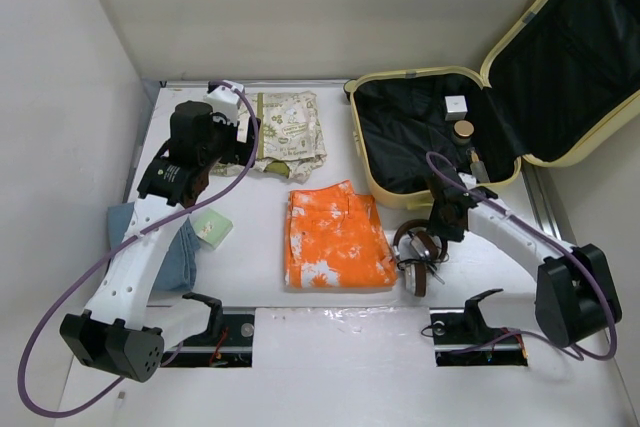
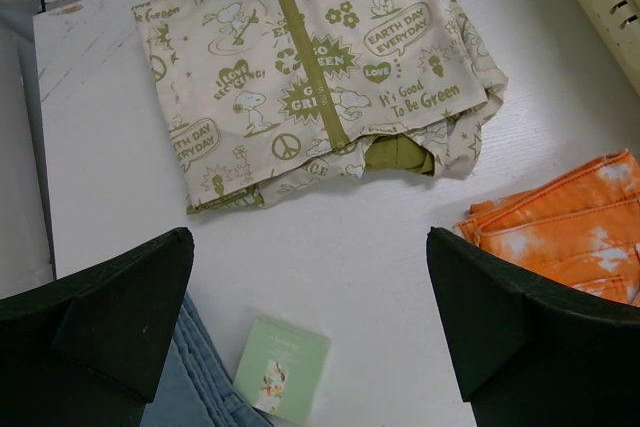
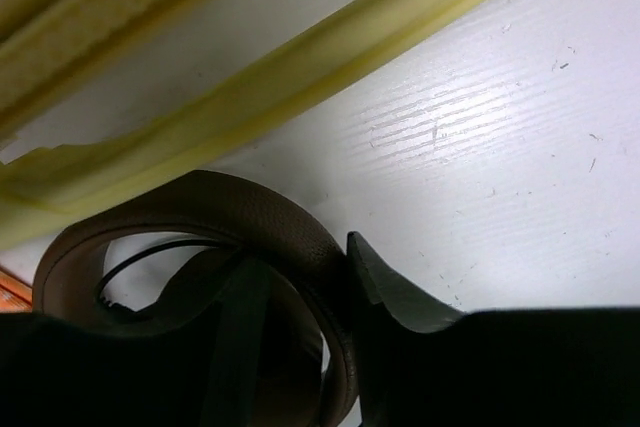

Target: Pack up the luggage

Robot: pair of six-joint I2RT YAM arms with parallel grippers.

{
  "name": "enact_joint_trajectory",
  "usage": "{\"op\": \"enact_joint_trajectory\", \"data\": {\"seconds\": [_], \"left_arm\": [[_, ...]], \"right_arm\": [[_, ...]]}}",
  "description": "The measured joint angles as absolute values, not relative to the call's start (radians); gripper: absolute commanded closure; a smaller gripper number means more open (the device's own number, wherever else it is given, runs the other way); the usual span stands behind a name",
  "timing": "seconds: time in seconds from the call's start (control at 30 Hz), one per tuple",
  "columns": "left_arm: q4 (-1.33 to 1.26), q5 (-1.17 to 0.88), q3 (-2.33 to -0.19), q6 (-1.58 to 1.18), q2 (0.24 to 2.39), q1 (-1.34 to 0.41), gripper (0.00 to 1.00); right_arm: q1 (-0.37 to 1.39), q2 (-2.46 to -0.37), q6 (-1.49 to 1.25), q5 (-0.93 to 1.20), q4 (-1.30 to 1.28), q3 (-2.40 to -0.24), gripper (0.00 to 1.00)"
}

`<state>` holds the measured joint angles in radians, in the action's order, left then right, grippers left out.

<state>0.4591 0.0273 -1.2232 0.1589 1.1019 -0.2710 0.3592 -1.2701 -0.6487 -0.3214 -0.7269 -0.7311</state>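
Note:
The luggage (image 1: 420,74), a pale yellow hard-shell suitcase, lies open at the back right, its lid leaning back and its black lining showing. Its yellow edge crosses the right wrist view (image 3: 300,57). My right gripper (image 1: 447,219) is low in front of the suitcase, and in its wrist view (image 3: 300,267) the fingers are closed on the brown headband of the headphones (image 3: 230,202), which lie on the table (image 1: 418,252). My left gripper (image 1: 240,139) hangs open and empty (image 2: 308,237) above bare table, just short of a cream Snoopy-print bag (image 2: 310,67).
The Snoopy bag (image 1: 288,132) lies at back centre and folded orange tie-dye cloth (image 1: 335,237) in the middle. A green card (image 1: 211,227) and folded blue jeans (image 1: 160,247) sit at left. A white box (image 1: 456,107) and a brown-lidded jar (image 1: 463,130) are inside the suitcase.

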Motion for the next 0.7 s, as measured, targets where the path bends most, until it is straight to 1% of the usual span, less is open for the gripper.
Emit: {"op": "enact_joint_trajectory", "data": {"seconds": [0.03, 0.1, 0.13, 0.27, 0.4, 0.5, 0.7], "left_arm": [[0.459, 0.027, -1.223, 0.159, 1.102, -0.271, 0.00], [0.459, 0.027, -1.223, 0.159, 1.102, -0.271, 0.00], [0.459, 0.027, -1.223, 0.159, 1.102, -0.271, 0.00], [0.459, 0.028, -1.223, 0.159, 1.102, -0.271, 0.00], [0.459, 0.030, -1.223, 0.159, 1.102, -0.271, 0.00], [0.459, 0.030, -1.223, 0.159, 1.100, -0.271, 0.00], [0.459, 0.030, -1.223, 0.159, 1.095, -0.271, 0.00]], "right_arm": [[0.355, -1.275, -0.645, -0.317, -0.720, -0.731, 0.65], [0.352, -1.288, -0.635, -0.309, -0.714, -0.729, 0.71], [0.352, -1.297, -0.632, -0.306, -0.712, -0.726, 0.79], [0.355, -1.311, -0.605, -0.294, -0.718, -0.717, 1.00], [0.377, -1.311, -0.587, -0.288, -0.722, -0.717, 1.00], [0.425, -1.310, -0.580, -0.309, -0.734, -0.723, 1.00], [0.615, -1.286, -0.625, -0.373, -0.839, -0.838, 1.00]]}}
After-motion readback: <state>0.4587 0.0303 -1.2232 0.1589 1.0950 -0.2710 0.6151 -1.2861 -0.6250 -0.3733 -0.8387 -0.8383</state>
